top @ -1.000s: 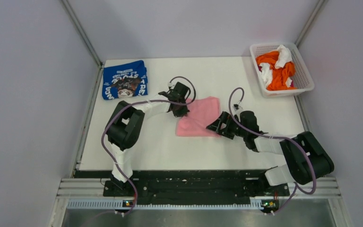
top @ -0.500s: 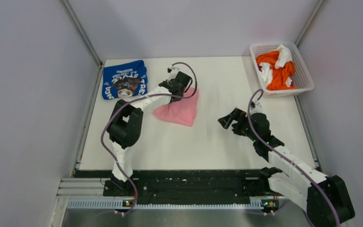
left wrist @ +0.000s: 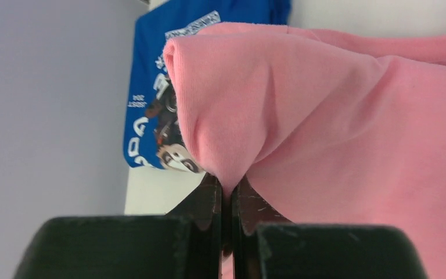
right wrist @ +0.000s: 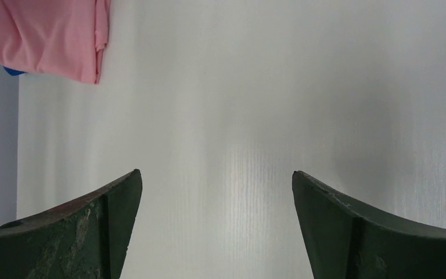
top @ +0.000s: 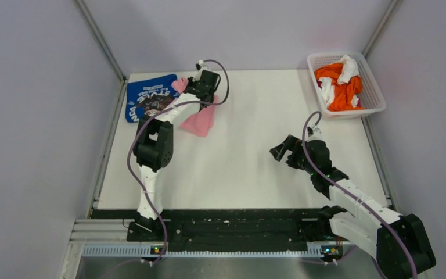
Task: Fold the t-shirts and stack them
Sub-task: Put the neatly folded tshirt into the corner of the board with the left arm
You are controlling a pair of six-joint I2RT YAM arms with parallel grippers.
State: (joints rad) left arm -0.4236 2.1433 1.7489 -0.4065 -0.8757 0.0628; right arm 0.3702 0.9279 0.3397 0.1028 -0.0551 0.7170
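We are gripping the pink t-shirt just beside the blue t-shirt.
Our left hand is pinching a fold of pink cloth tight, the rest hanging by the blue shirt's right edge. The blue one is lying folded in the bench's far-left corner, its white lettering seemingly reading "STYLE"; the smaller print is too blurred. Our right hand is gaping wide, empty, well apart.

- We're seeing bright, even light from above, with only faint, soft shadows on the white counter.
- Right wrist view: we catch a pale sheen streaking the counter.
- Left wrist view: the pink t-shirt looks crisp, the left gripper blurred up close.
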